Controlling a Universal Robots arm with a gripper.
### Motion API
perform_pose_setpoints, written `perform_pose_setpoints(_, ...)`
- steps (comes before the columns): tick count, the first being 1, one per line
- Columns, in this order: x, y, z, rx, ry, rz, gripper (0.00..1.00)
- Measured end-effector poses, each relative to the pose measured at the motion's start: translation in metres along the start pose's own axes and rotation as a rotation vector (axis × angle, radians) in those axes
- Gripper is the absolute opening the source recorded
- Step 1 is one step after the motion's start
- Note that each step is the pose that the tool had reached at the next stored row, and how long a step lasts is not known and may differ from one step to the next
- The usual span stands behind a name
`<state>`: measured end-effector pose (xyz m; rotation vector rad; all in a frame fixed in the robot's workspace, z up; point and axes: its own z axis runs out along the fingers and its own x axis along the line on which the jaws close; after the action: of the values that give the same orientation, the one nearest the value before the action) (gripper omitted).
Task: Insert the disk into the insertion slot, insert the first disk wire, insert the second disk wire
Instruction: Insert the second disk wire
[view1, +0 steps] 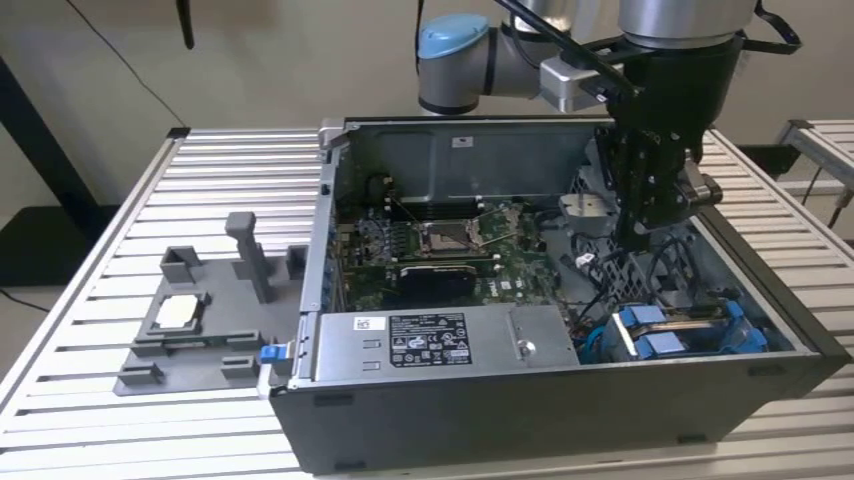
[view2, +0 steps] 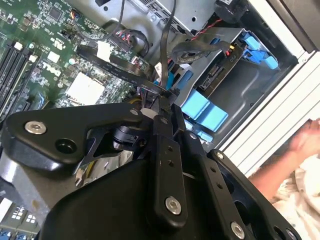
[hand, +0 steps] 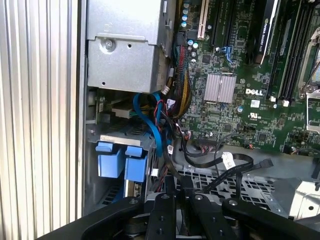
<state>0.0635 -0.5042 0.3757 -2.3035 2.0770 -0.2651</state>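
The gripper (view1: 638, 232) is lowered inside the open computer case (view1: 534, 420), its fingers drawn narrow on a thin black wire (view2: 169, 50), apparently for plugging into the disk (view1: 674, 338). The disk is seated in the insertion slot (view2: 250, 85) at the case's near corner, on the exterior view's right. Loose cables (hand: 165, 120) are tangled between the two. A person's hand (view2: 300, 145) is seen over the worktop (view1: 94, 270) beside the case.

Grey tray (view1: 200, 345) with square chip (view1: 179, 312) rests on slatted table (view1: 107, 220).

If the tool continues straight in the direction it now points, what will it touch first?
Most likely the loose black cables just ahead of the tool, lying over the perforated grey panel. Depth is unclear, so it might pass between them and reach the panel.
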Motion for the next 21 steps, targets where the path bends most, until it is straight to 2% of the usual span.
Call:
perform_pose_setpoints(5,-0.0003,0.0,0.0001,0.0,0.0008,0.0,0.17)
perform_pose_setpoints(7,-0.0007,0.0,0.0,-0.0005,0.0055,-0.001,0.19)
perform_pose_setpoints(8,-0.0013,0.0,0.0001,-0.0009,0.01,-0.001,0.25)
perform_pose_setpoints(9,-0.0021,0.0,0.0002,-0.0017,0.0183,-0.003,0.25)
perform_pose_setpoints(11,-0.0056,-0.0001,0.0006,-0.0042,0.0438,-0.006,0.25)
perform_pose_setpoints(12,-0.0073,-0.0002,0.0008,-0.0051,0.0535,-0.008,0.25)
perform_pose_setpoints(13,-0.0085,-0.0002,0.0009,-0.0057,0.0601,-0.009,0.25)
perform_pose_setpoints(14,-0.0094,-0.0002,0.001,-0.0058,0.0625,-0.009,0.25)
perform_pose_setpoints(21,-0.0107,0.0006,0.0015,-0.0023,0.0633,-0.009,0.25)
